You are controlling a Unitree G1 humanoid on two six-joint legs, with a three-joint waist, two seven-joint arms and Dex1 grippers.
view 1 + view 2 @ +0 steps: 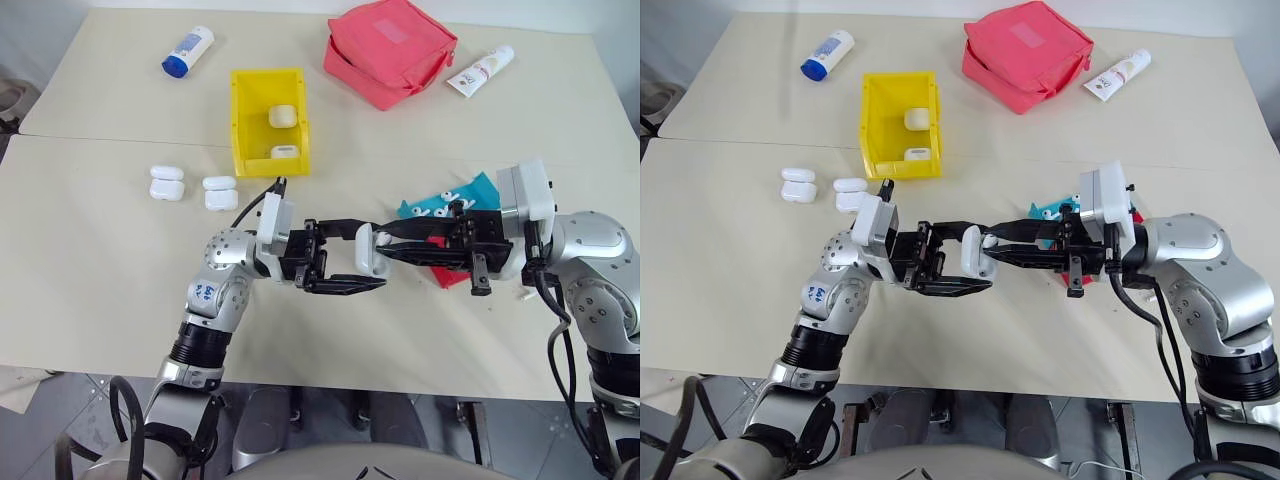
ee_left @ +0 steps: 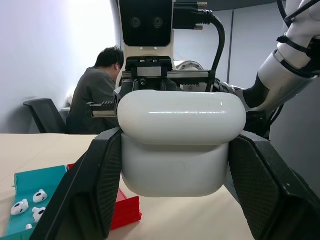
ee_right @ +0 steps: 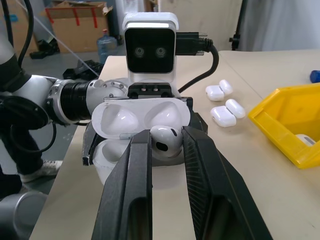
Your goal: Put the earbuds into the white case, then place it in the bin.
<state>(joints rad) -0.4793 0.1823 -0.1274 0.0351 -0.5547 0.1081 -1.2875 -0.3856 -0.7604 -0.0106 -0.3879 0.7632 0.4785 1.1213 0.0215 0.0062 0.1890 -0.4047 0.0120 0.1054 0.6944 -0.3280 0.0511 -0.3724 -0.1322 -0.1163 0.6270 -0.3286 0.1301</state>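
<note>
A small glossy white rounded earbud charging case [image 2: 181, 145] is clamped between the closed jaws of the left gripper [image 1: 352, 268] and is held above the beige worktop [image 1: 100, 280], its hinged lid swung open toward the right gripper [image 3: 167, 150]. A tiny glossy white earbud with a short stem [image 3: 165, 137] is pinched between the right jaws, just at the open mouth of the held case; whether it touches the case cannot be told. The two pairs of jaws are pointed at each other, tips nearly meeting.

Behind the right jaws a teal plastic tray [image 1: 470, 195] carrying more loose white earbuds [image 2: 27, 205] is seen, resting against a red plastic tray [image 2: 127, 212]. Beyond the left jaws, well apart, the bright yellow rectangular open-topped plastic bin [image 1: 245, 125] is set on the worktop, with two white cases [image 1: 282, 117] already inside. Beside the bin two more white cases [image 1: 190, 186] are laid with their lids open.
</note>
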